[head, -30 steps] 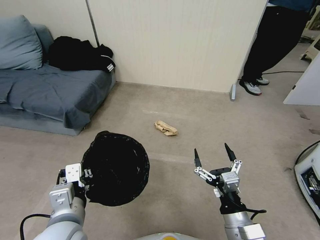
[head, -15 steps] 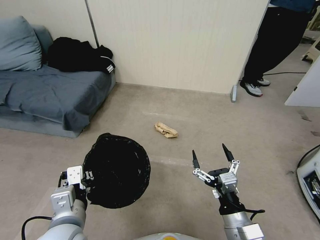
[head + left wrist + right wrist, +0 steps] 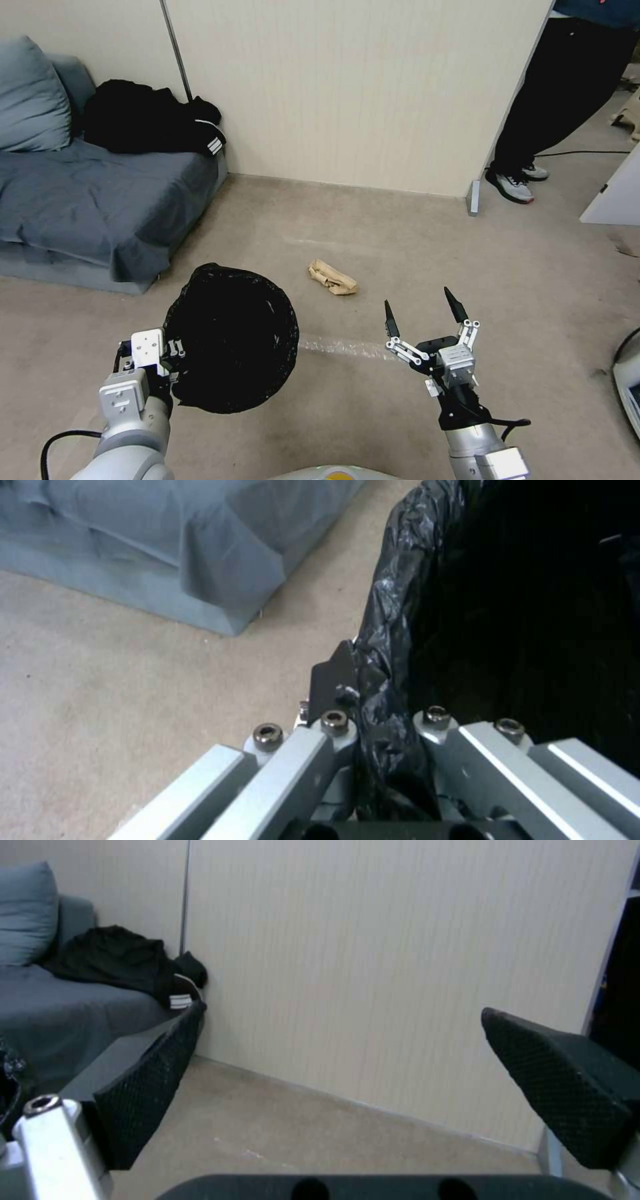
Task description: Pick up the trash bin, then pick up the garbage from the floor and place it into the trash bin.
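Trash bin (image 3: pixel 230 337) left, clamped at rim by left gripper (image 3: pixel 175 363); garbage (image 3: pixel 332 277) on floor ahead, between bin and right gripper (image 3: pixel 423 311); sofa (image 3: pixel 100 200) far left.

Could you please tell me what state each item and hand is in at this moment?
Bin: held off the floor, bag-lined, mouth facing the head camera.
Left hand: shut on the bin's rim.
Right hand: open, holding nothing, above the floor.
Tan paper: crumpled, lying on the floor, untouched, ahead of both hands.
Black jacket: heaped on the sofa.
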